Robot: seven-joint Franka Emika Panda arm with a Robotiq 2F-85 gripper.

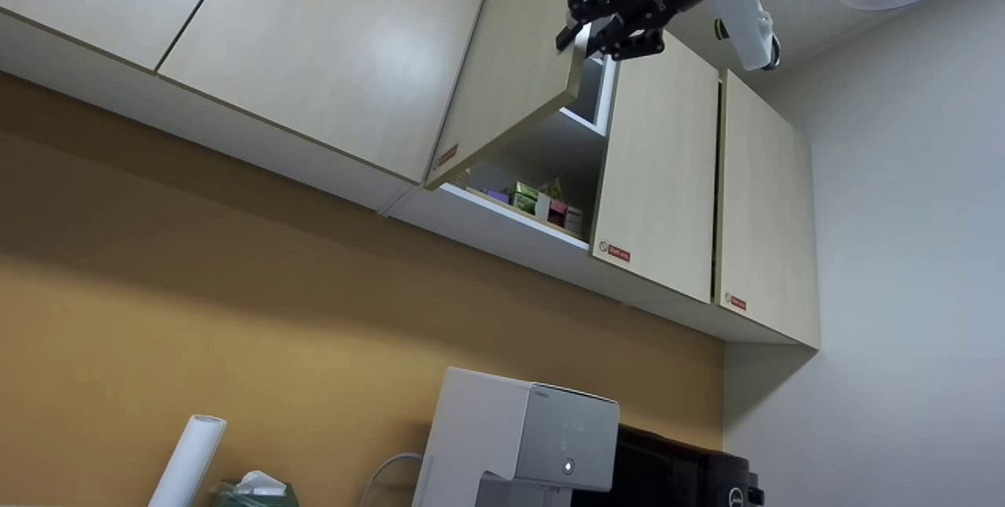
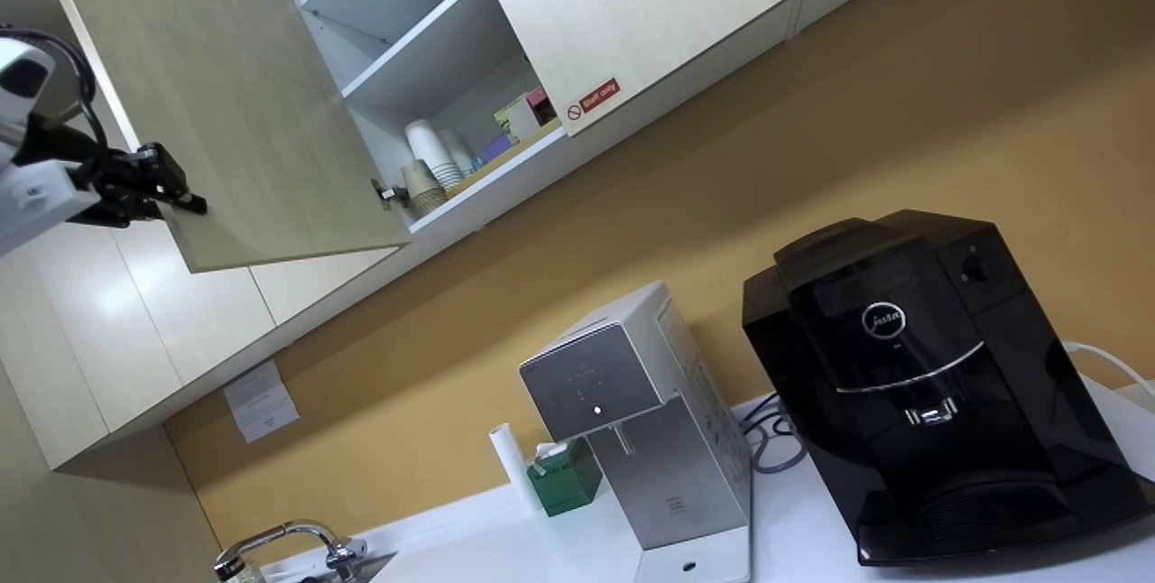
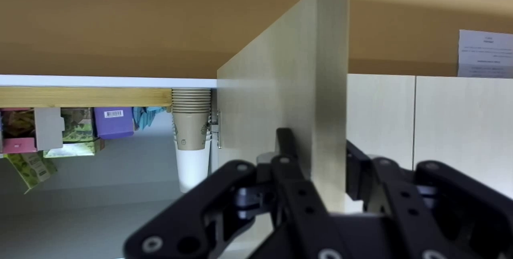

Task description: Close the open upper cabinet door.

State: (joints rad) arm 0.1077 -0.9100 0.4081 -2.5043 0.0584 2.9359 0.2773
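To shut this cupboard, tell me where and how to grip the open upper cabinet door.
Probably the free upright edge of the upper cabinet door, from the room side, fingers on both faces: it juts outward, flat, with no handle showing.

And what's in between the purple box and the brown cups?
Something blue, in the wrist view. It sits next to the purple box, on the side toward the brown cups. I can't tell what it is.

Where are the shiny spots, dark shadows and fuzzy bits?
In an exterior view, glare shines on a closed cabinet door; in both exterior views, shadow darkens upper parts of the tan wall; in the wrist view, the black fingers look a bit fuzzy.
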